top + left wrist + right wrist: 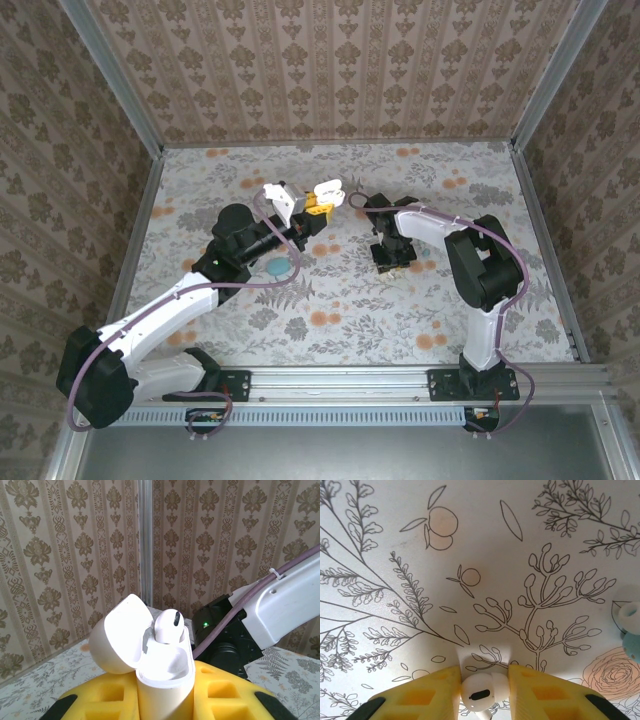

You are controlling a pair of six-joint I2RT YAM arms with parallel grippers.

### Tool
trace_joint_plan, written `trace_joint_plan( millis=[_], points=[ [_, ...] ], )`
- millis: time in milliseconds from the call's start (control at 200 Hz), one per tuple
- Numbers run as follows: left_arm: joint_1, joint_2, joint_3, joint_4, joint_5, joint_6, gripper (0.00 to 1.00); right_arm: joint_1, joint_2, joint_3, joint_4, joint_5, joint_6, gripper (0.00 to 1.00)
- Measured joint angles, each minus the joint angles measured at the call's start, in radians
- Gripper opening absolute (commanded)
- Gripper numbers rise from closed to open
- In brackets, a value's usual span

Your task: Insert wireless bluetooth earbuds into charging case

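My left gripper is raised over the table's middle and shut on a white charging case, held upright between its yellow foam fingers. The case's lid is swung open to the left. One white earbud sits in the case's far socket, and the near socket is bare. My right gripper points down at the table, its yellow fingers pressed on either side of a second white earbud that lies on the floral cloth.
A teal oval item lies on the cloth under the left arm; in the right wrist view another, smaller teal item shows at the right edge with a small white piece beside it. Patterned walls close off the back and sides.
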Motion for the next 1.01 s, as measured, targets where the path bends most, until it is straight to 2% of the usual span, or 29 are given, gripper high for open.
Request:
trace_joint_plan(
  millis=[225, 475, 760, 1005],
  points=[
    [0.000, 0.000, 0.000, 0.000, -0.001, 0.000, 0.22, 0.000, -0.055, -0.019, -0.001, 0.000, 0.026, 0.31],
    [0.005, 0.000, 0.000, 0.000, -0.007, 0.000, 0.22, 0.000, -0.316, -0.038, 0.021, -0.009, 0.075, 0.31],
    [0.005, 0.043, 0.000, 0.008, -0.011, -0.011, 0.22, 0.000, -0.695, -0.102, 0.203, -0.056, 0.204, 0.31],
    [0.005, 0.105, 0.000, 0.036, -0.010, -0.037, 0.22, 0.000, -0.833, -0.158, 0.407, -0.124, 0.339, 0.31]
  ],
)
